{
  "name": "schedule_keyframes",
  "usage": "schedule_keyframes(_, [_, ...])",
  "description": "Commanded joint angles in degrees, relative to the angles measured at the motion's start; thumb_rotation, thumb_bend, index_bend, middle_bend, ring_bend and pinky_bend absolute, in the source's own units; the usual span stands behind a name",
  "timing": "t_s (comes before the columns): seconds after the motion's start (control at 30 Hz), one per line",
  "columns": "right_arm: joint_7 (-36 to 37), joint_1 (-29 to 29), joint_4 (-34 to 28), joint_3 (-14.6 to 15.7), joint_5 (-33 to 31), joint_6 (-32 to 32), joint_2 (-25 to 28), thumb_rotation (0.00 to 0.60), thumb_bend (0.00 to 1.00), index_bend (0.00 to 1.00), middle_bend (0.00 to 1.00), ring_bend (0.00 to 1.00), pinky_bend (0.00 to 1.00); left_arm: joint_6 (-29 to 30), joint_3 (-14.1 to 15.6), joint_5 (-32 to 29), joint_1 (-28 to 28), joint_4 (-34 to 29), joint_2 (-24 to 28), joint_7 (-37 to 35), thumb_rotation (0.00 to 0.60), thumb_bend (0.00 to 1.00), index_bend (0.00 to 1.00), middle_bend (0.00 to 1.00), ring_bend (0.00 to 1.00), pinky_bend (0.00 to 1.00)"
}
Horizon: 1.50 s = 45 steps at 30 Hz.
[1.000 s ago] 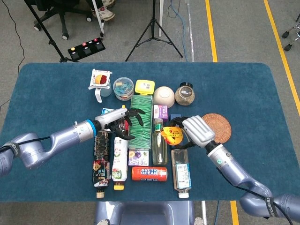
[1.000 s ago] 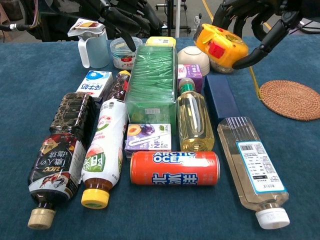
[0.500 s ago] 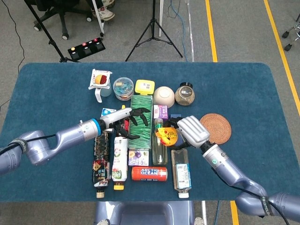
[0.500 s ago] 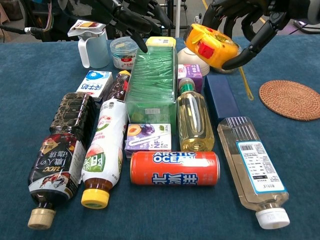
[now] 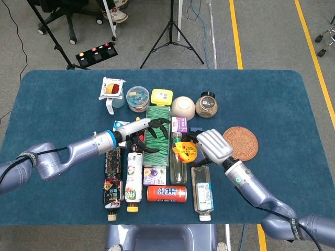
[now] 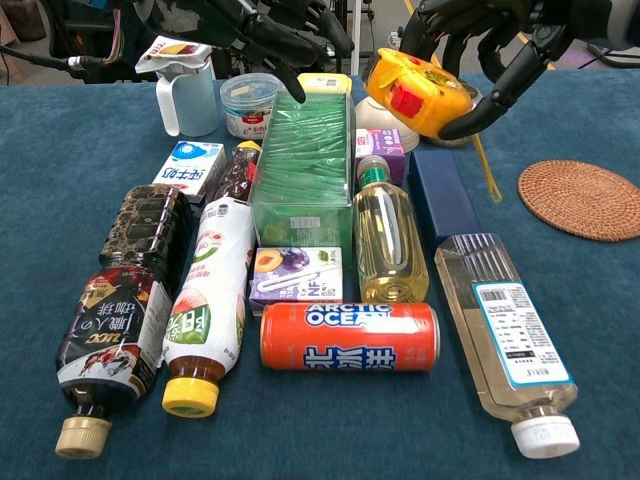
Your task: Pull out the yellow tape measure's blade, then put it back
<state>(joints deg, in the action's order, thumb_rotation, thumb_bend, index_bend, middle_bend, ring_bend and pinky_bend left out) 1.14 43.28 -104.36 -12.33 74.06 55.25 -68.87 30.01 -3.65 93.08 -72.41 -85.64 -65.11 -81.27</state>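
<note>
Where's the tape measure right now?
The tape measure is held up by the right hand, right of centre in both views, above the oil bottle and blue box.

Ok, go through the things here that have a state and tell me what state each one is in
yellow tape measure: lifted, held by the right hand, strap hanging down
left hand: fingers apart, holding nothing, over the green box
orange can: lying on its side
clear bottle: lying down, capped

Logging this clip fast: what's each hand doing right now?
Left hand: open, fingers spread above the green box, holding nothing.
Right hand: holding the yellow tape measure, lifted off the table.
</note>
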Motion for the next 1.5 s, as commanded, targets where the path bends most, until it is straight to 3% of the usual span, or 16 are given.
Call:
schedule_keyframes(0.03, [-0.14, 0.11, -0.01, -0.14, -0.14, -0.07, -0.14, 0.600, 0.20, 0.61, 0.58, 0.65, 0.69, -0.02, -0.06, -0.73, -0.25, 0.03, -0.24, 0.51, 0.600, 0.26, 0.33, 0.06, 0.00, 0.25])
schedule_keyframes(1.5, [-1.88, 1.84, 0.05, -1.85, -3.65, -1.33, -2.03, 0.600, 0.20, 0.61, 0.58, 0.65, 0.68, -0.53, 1.05, -1.97, -2.71, 2.29, -3.62, -0.36, 0.600, 0.26, 0.33, 0.06, 0.00, 0.25])
